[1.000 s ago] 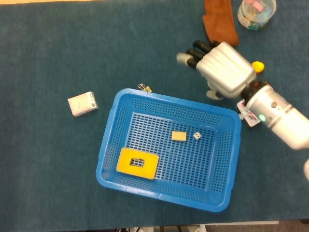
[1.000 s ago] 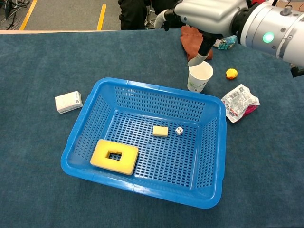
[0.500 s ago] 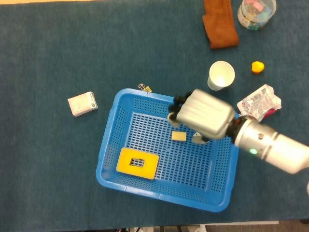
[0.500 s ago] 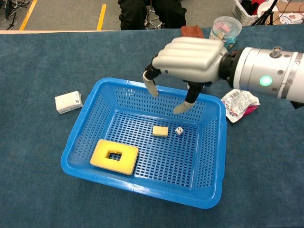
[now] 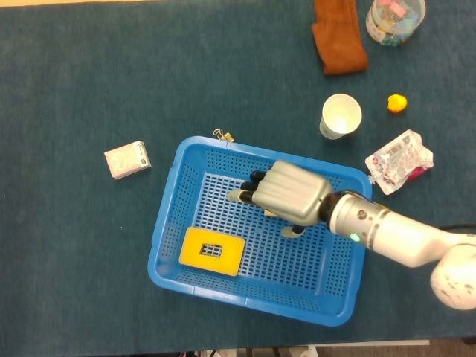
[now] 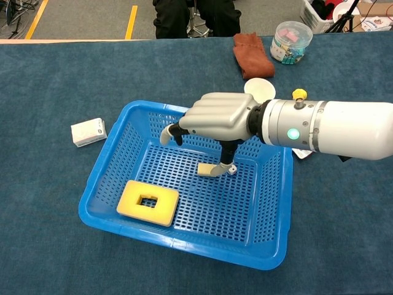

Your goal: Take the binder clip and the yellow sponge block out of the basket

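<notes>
Over on the left, a small white box (image 5: 127, 160) lies on the cloth, and the binder clip (image 5: 222, 135) already sits just outside the blue basket (image 5: 165, 223), against its far rim. Inside, the yellow sponge block (image 5: 212, 251) rests untouched in the near-left corner. The right hand (image 6: 215, 120), which hung above the far wall half a second ago, has dropped in, fingers spread and holding nothing. It seems bound for the small cream block. No left hand shows.
</notes>
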You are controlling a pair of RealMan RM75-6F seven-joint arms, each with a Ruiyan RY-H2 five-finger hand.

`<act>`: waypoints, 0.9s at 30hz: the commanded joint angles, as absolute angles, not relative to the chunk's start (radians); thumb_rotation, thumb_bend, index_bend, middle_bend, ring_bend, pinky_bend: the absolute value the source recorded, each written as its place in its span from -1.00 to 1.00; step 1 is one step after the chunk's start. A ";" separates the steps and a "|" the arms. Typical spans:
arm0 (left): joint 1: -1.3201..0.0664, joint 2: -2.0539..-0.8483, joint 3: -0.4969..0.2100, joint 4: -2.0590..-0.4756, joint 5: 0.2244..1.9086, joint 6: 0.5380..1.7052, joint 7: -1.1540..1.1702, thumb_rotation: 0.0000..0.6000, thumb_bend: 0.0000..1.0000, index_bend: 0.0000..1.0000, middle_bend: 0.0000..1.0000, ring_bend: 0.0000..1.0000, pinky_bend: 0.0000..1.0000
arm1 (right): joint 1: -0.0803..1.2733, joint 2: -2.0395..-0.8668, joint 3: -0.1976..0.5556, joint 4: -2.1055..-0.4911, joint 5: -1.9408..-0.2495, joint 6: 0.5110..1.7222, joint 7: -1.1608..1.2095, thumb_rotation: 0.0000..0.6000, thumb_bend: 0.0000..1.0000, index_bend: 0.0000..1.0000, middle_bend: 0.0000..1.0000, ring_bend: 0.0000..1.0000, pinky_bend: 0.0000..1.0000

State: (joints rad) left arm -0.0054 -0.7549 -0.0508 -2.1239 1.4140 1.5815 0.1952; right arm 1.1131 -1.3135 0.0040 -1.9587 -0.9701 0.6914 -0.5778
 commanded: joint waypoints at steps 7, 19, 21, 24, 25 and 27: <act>-0.013 -0.757 -0.055 -2.117 1.412 1.569 0.186 1.00 -0.65 -0.44 -0.60 -0.74 -0.77 | 1.212 -1.375 -0.044 -1.935 -0.758 0.706 -0.660 1.00 -0.70 -0.83 -0.48 -0.55 0.04; -0.019 -0.754 -0.059 -2.111 1.407 1.559 0.175 1.00 -0.65 -0.44 -0.60 -0.74 -0.77 | 1.297 -1.412 -0.106 -1.949 -0.587 0.779 -0.738 1.00 -0.70 -0.86 -0.43 -0.50 0.04; -0.020 -0.754 -0.059 -2.110 1.407 1.559 0.173 1.00 -0.65 -0.43 -0.60 -0.74 -0.77 | 1.306 -1.422 -0.110 -1.944 -0.572 0.780 -0.740 1.00 -0.70 -0.86 -0.43 -0.50 0.04; -0.022 -0.754 -0.062 -2.110 1.402 1.558 0.173 1.00 -0.65 -0.44 -0.60 -0.74 -0.77 | 1.318 -1.437 -0.119 -1.933 -0.549 0.781 -0.744 1.00 -0.71 -0.86 -0.43 -0.50 0.04; -0.021 -0.754 -0.061 -2.109 1.401 1.558 0.173 1.00 -0.65 -0.44 -0.60 -0.74 -0.77 | 1.322 -1.441 -0.122 -1.930 -0.543 0.781 -0.745 1.00 -0.71 -0.86 -0.43 -0.50 0.04; -0.019 -0.754 -0.060 -2.107 1.400 1.560 0.172 1.00 -0.65 -0.43 -0.60 -0.74 -0.77 | 1.330 -1.448 -0.131 -1.923 -0.526 0.785 -0.749 1.00 -0.71 -0.86 -0.43 -0.50 0.04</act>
